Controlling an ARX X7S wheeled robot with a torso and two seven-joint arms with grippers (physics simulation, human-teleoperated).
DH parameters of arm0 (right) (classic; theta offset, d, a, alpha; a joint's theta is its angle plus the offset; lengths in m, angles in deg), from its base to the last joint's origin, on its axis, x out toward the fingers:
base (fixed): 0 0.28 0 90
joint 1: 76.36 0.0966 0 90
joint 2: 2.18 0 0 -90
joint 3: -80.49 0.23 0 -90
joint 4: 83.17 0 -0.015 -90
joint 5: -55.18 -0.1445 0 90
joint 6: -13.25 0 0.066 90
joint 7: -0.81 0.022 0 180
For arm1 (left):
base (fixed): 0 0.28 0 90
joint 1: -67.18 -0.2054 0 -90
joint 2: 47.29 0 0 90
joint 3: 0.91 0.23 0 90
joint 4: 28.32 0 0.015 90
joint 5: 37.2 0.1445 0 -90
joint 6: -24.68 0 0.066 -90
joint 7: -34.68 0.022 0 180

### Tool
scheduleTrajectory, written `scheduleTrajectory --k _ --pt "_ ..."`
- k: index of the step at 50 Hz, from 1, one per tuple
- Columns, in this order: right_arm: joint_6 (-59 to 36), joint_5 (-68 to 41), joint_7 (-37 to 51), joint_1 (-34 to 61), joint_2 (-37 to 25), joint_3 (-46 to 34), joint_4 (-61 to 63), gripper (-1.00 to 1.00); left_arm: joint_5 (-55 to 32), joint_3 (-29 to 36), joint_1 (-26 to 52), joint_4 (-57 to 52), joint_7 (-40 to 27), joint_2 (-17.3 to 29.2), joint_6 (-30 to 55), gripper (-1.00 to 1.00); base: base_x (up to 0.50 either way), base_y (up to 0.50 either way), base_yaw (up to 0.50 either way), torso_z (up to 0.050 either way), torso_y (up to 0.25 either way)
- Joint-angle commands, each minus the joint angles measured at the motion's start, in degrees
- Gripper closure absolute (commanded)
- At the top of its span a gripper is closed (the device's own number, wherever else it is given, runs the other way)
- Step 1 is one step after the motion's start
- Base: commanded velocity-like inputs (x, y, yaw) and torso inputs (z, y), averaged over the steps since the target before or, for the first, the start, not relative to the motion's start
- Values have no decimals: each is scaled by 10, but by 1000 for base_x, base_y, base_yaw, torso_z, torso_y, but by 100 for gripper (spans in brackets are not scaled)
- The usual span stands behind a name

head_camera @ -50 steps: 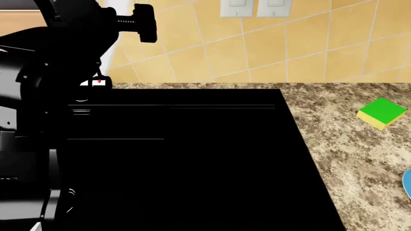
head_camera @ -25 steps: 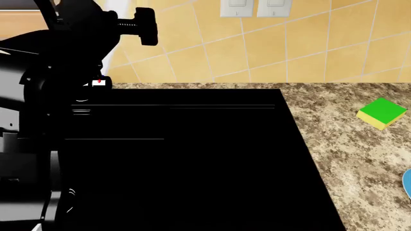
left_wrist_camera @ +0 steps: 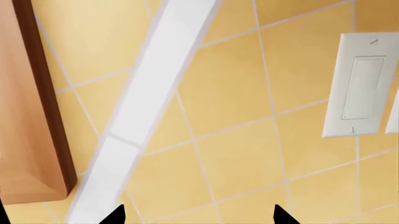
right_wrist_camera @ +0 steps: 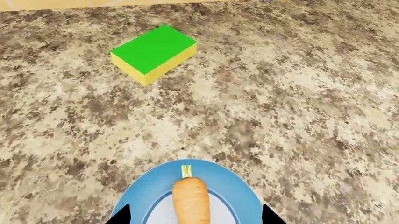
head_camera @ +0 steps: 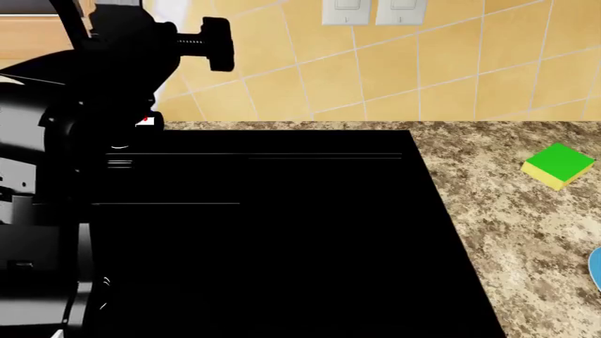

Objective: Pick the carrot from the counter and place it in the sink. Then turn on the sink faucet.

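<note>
The carrot (right_wrist_camera: pixel 190 200) is seen in the right wrist view lying on a blue plate (right_wrist_camera: pixel 240 198), its green stem tip turned toward the green-and-yellow sponge (right_wrist_camera: pixel 153 52), which rests well apart from it on the speckled counter (right_wrist_camera: pixel 299 93). The right gripper (right_wrist_camera: pixel 194 215) is shown only as two dark fingertips at the frame edge, set wide on either side of the carrot and plate and touching neither; the jaws are spread with nothing between them. In the head view the sink (head_camera: pixel 281 232) is seen as a large black basin, with the sponge (head_camera: pixel 558 165) on the counter (head_camera: pixel 507 211) to its right and a sliver of the blue plate (head_camera: pixel 595 271) at the frame edge. The left arm is raised at the sink's far left corner, where the faucet's red mark (head_camera: pixel 143 121) is just visible. The left gripper (left_wrist_camera: pixel 196 215) faces the tiled wall (left_wrist_camera: pixel 237 154) and a light switch (left_wrist_camera: pixel 360 86), fingertips parted and empty.
</note>
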Motion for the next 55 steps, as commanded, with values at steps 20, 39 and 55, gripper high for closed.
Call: scheduleTrajectory --k 20,39,55 --pt "92 94 -66 -35 50 -69 -27 -100 -3 6 -5 12 1 -1 -13 -100 0 0 0 0 0" --pt "123 117 -72 23 40 -157 -49 -100 -5 10 -6 18 2 -1 -19 -100 0 0 0 0 0" --pt "136 130 -78 45 38 -190 -64 -100 -7 12 -11 19 1 0 -24 -100 0 0 0 0 0"
